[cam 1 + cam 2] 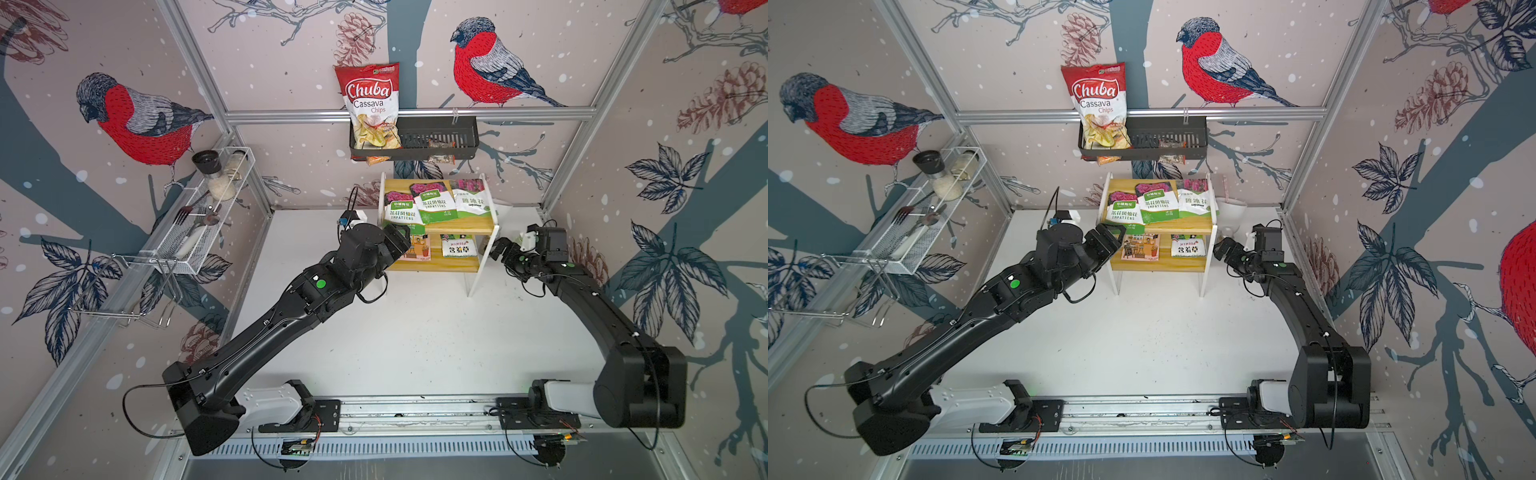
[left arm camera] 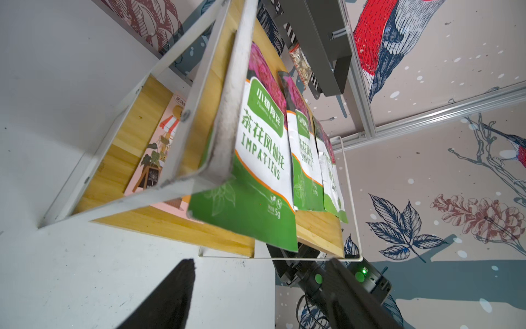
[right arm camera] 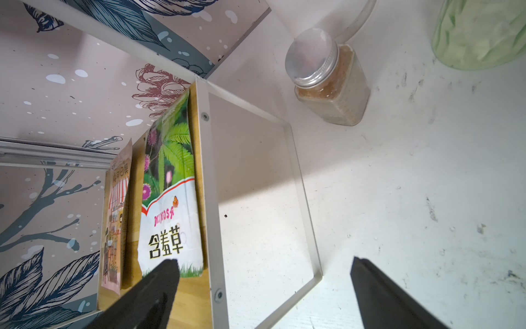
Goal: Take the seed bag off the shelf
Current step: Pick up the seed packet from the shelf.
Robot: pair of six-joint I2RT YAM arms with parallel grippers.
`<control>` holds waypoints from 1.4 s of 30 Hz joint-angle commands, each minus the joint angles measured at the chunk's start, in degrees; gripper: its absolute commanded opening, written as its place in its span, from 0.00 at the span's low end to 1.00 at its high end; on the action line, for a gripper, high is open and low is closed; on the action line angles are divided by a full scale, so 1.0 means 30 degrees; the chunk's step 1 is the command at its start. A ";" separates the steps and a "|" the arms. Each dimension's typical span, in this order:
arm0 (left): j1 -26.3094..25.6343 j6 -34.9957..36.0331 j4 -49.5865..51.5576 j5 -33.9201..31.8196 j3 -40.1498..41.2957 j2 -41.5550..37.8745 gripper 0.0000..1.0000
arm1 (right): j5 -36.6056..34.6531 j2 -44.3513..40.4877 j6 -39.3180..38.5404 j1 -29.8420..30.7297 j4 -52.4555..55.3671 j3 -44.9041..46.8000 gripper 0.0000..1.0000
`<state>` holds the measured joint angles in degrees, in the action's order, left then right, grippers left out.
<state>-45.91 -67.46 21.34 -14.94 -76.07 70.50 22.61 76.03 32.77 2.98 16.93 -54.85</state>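
Top view: left arm [image 1: 270,316] toward shelf [image 1: 469,226]

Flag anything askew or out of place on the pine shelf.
In a top view, the leftmost impatiens bag overhangs the front edge of the shelf at its top board, its green bottom unsupported. Nothing looks spilled or damaged.

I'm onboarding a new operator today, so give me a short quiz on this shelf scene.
1. True or false: three seed bags lie on the top board of the shelf.
2. Which bag overhangs the top board's front edge? A) left Impatiens bag B) Mimosa bag C) Chuba chips bag
3. Fill in: the jaws of the right hand stand ___.
Key: 1 true; 2 A; 3 open.
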 commanded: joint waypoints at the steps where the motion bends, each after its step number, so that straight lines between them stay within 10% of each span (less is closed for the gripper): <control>1: 0.0640 0.0502 -0.1111 0.0609 0.0016 0.0069 0.75 | 0.0110 0.0167 -0.0290 0.0038 -0.0017 -0.0174 1.00; 15: 0.1561 0.0902 -0.1761 0.2127 -0.0128 0.1286 0.70 | 0.0123 0.0544 -0.0260 0.0063 -0.0249 -0.0364 1.00; 42: 0.1739 0.0892 -0.1434 0.2731 0.0585 0.0708 0.30 | 0.0203 0.0225 0.0031 0.0066 -0.0692 0.0441 1.00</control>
<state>-40.75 -65.14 18.33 -7.51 -74.76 73.19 22.81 77.17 32.91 3.07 16.29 -53.76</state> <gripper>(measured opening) 0.312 0.998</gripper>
